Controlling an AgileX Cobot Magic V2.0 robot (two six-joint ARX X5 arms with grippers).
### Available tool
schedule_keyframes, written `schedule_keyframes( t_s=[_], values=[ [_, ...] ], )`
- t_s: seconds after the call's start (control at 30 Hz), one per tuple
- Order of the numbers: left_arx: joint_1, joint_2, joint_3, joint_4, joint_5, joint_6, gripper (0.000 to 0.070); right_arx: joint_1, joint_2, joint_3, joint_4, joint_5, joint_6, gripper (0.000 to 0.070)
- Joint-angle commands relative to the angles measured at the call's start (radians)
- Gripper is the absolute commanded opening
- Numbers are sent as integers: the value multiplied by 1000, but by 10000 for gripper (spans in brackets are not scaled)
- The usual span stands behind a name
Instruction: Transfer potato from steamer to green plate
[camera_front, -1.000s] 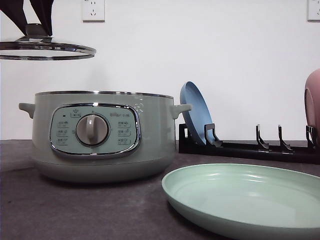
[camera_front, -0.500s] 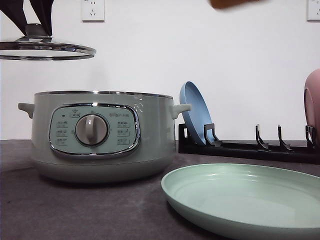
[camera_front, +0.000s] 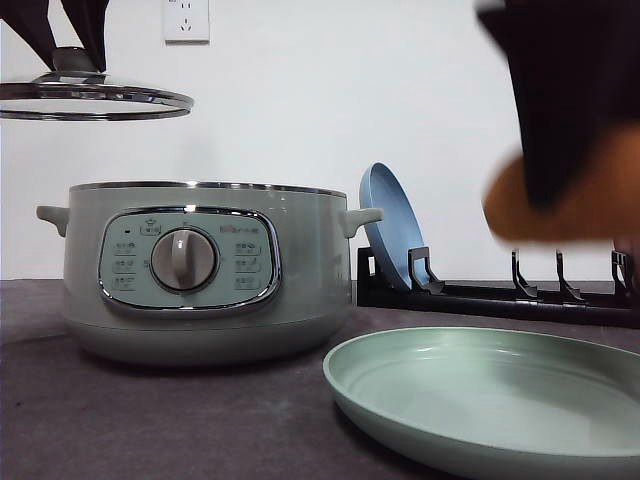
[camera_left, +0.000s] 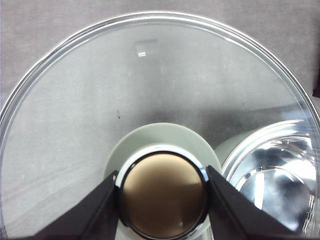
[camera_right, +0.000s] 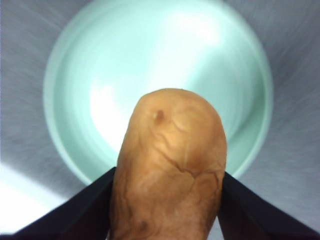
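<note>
Orange-brown potato (camera_right: 170, 165) clamped in right claw (camera_right: 167, 210), in the air above green plate (camera_front: 400, 400) at near right of desk (camera_front: 150, 420) | left claw (camera_left: 162, 200) grips knob of glass lid (camera_front: 95, 98), held high over far left | steamer (camera_front: 200, 270) open, left of plate

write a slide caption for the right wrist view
Right gripper holds the potato above the empty green plate, ready for placement.
</note>
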Motion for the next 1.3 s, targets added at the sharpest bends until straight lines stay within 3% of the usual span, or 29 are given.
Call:
schedule_keyframes(
  t_s=[0.0, 0.2, 0.43, 0.8, 1.27],
  values=[
    [-3, 2, 52, 31, 1, -4, 0, -12, 9, -33, 72, -27, 13, 263],
    [-3, 2, 52, 31, 1, -4, 0, -75, 9, -142, 235, -60, -4, 263],
    [-3, 2, 51, 32, 1, -4, 0, -111, 9, -163, 348, -120, -23, 263],
    [-3, 3, 51, 34, 1, -4, 0, -147, 82, -163, 384, -186, -62, 263],
    [-3, 5, 51, 40, 1, -4, 0, -147, 173, -163, 428, -185, -96, 264]
  ],
)
